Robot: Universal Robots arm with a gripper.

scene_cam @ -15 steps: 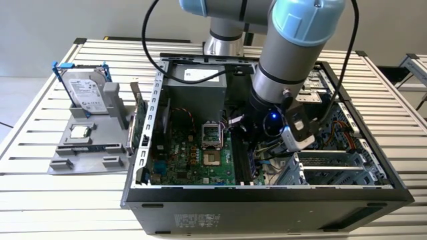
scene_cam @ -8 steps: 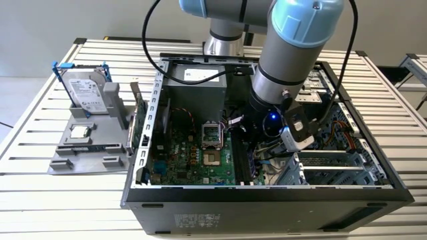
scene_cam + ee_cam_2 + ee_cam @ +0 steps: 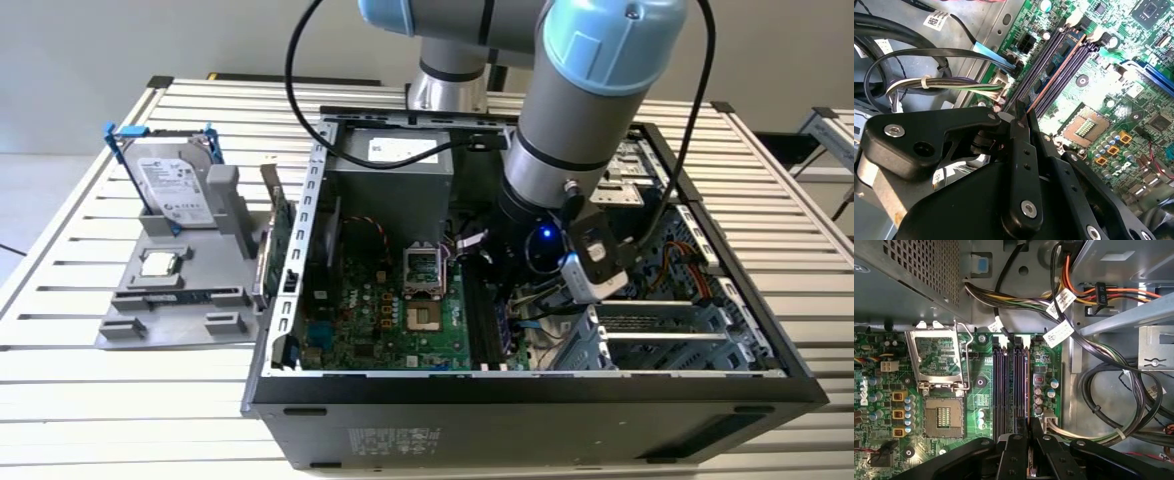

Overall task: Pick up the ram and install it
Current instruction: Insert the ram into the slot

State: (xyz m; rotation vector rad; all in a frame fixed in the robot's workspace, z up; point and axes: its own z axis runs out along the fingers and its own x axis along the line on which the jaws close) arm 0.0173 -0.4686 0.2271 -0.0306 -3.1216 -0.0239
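Observation:
The ram (image 3: pixel 1059 67) stands on edge in the outermost memory slot of the motherboard (image 3: pixel 979 385), inside the open computer case (image 3: pixel 534 385). It shows as a thin brown-edged strip (image 3: pixel 1027 385) running along the dark slots. My gripper (image 3: pixel 1023 116) has its two black fingers pressed together on the near end of the stick (image 3: pixel 1029 424). In the exterior view the arm (image 3: pixel 574 150) reaches down into the case over the slots (image 3: pixel 487 320), and the fingers themselves are hidden by the wrist.
Bundled cables (image 3: pixel 1104 390) lie right beside the slots, the CPU socket (image 3: pixel 944 415) on the other side. A grey holder (image 3: pixel 174 300) at the exterior view's left carries a hard drive in a blue frame (image 3: pixel 174 190), a processor (image 3: pixel 160 265) and a green card (image 3: pixel 280 250).

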